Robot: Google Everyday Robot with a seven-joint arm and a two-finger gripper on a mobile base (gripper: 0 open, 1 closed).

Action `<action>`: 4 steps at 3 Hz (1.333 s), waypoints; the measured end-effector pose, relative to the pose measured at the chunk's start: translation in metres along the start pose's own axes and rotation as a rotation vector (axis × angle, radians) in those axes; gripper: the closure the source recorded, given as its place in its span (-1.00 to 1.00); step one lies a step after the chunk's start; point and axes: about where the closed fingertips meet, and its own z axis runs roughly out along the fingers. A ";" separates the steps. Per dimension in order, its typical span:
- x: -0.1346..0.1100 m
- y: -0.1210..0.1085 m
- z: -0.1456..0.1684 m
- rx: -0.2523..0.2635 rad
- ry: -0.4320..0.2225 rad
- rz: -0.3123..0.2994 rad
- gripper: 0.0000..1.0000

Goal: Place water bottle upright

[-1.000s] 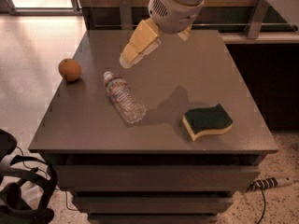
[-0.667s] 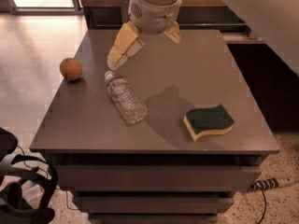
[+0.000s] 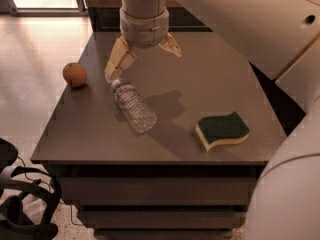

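Note:
The water bottle (image 3: pixel 132 106), clear and ribbed with a white cap, lies on its side on the grey table (image 3: pixel 210 84), cap toward the back left. My gripper (image 3: pixel 142 58) hangs above the table just behind the bottle's cap end, its two cream fingers (image 3: pixel 118 59) spread wide and holding nothing. The left finger's tip is close to the cap but apart from it.
An orange (image 3: pixel 75 74) sits near the table's left edge, left of the bottle. A green and yellow sponge (image 3: pixel 221 129) lies at the front right. My arm's large white links fill the right side. Black cables lie on the floor at lower left.
My gripper has moved left and down toward the bottle's cap end. The bottle, orange and sponge have not moved.

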 end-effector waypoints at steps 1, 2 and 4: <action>-0.003 0.011 0.013 -0.015 0.025 -0.002 -1.00; -0.005 0.032 0.028 -0.037 0.043 -0.022 -1.00; 0.002 0.043 0.070 -0.072 0.080 -0.001 -1.00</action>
